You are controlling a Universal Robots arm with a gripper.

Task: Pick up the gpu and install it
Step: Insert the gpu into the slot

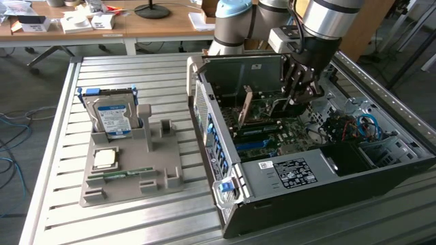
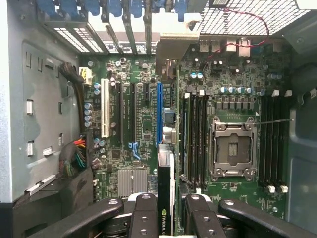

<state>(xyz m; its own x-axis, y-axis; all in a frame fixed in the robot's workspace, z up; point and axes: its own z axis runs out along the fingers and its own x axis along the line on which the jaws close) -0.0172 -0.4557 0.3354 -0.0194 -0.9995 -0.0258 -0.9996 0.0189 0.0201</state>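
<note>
the gpu (image 2: 165, 198), seen edge on, is black with a green logo mark. the gripper (image 2: 167, 210) is black, with small silver screw heads. the motherboard (image 2: 143, 99) is dark green, dotted with silver-topped capacitors. on it the blue slot (image 2: 159, 111) is bright blue, the white slot (image 2: 105, 114) is plain white, and the memory slots (image 2: 195, 139) are black. the cpu socket (image 2: 233, 148) has a silver frame. the heatsink (image 2: 132, 181) is silver with fine ribs. the case (image 1: 272, 214) is dark grey with a white label (image 1: 289, 171). at the exterior view's left, the hard drive (image 1: 112, 115) is silver in a blue frame. the holder (image 1: 136, 189) is grey-beige. the table (image 1: 68, 219) is pale metal in ribbed stripes.
</note>
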